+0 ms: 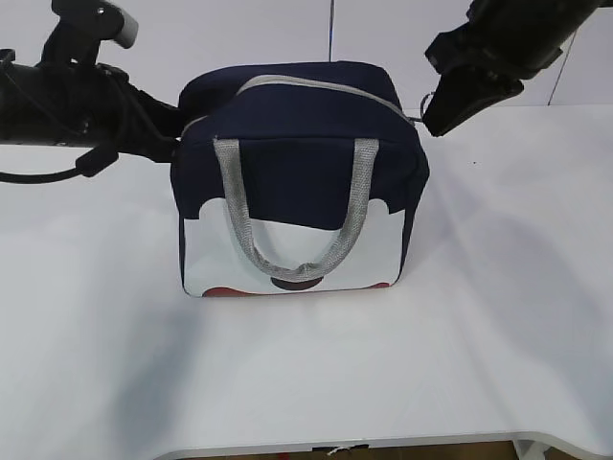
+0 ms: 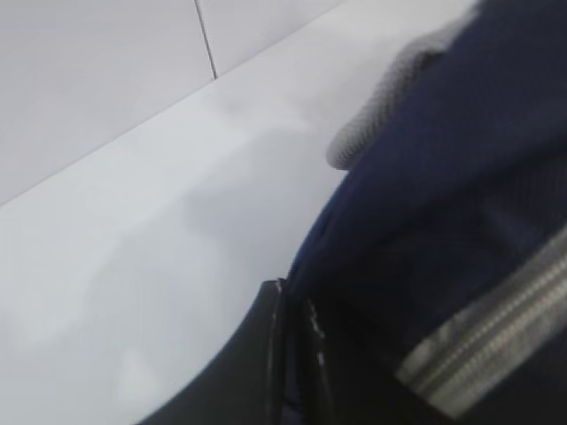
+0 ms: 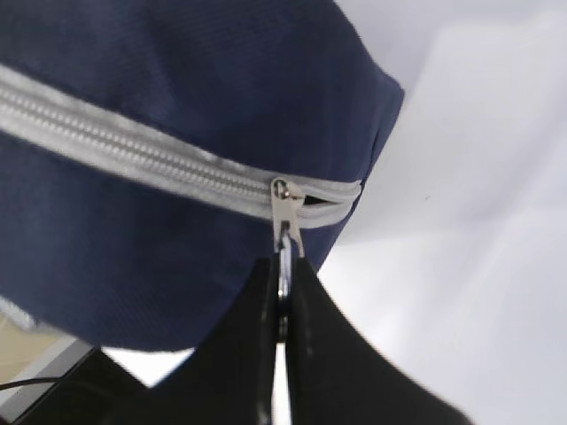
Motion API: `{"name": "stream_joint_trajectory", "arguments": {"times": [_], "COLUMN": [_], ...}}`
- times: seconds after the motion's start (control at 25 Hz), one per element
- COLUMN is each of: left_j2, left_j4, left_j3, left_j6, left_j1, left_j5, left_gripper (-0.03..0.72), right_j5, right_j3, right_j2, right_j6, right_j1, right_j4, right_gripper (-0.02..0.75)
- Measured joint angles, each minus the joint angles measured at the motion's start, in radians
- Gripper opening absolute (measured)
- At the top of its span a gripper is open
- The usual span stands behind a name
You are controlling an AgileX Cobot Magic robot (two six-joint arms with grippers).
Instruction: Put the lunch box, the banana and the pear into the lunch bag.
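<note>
The table (image 1: 498, 316) is lying broad, white and smooth under everything, and the bag (image 1: 297, 172) is standing upright in the middle of it, boxy and soft, navy cloth above a white panel, its grey webbing handle (image 1: 292, 216) drooping in a loop down the front. I am seeing no lunch box, banana or pear anywhere, so I am judging them already inside, though the cloth is hiding that. My left gripper (image 2: 292, 354) is clenching a fold of the bag's navy fabric at its end, I think to brace the soft body so it is not sliding or sagging. My right gripper (image 3: 282, 305) is pinching the small metal pull (image 3: 284, 232) between flat black fingers (image 3: 235, 354) at the far corner, where the grey ribbed zipper (image 3: 133, 146) is running almost its whole length closed, only a short gap showing past the slider.
</note>
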State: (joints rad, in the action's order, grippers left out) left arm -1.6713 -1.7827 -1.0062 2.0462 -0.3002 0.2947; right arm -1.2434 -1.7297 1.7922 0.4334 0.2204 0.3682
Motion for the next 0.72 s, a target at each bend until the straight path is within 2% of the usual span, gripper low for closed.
{"name": "stream_joint_trajectory", "arguments": {"times": [0.24, 0.48, 0.6, 0.72], "left_j2": [-0.078, -0.101, -0.101, -0.101], "left_j4": [-0.008, -0.012, -0.012, -0.012], "left_j3": [-0.066, -0.071, -0.071, -0.071], "left_j6": [0.0, 0.0, 0.0, 0.0], "left_j1": [0.006, 0.006, 0.006, 0.006], "left_j5": [0.056, 0.096, 0.098, 0.098], "left_gripper": [-0.02, -0.02, -0.02, -0.02], "right_j5": [0.008, 0.008, 0.008, 0.006], "right_j3": [0.113, 0.131, 0.131, 0.121], "right_j2": [-0.06, -0.068, -0.068, -0.071], "right_j6": [0.002, -0.035, -0.072, -0.129], "right_j1": [0.0, 0.0, 0.0, 0.0], "right_j4": [0.069, 0.113, 0.094, 0.01], "right_gripper": [0.018, 0.018, 0.018, 0.018]}}
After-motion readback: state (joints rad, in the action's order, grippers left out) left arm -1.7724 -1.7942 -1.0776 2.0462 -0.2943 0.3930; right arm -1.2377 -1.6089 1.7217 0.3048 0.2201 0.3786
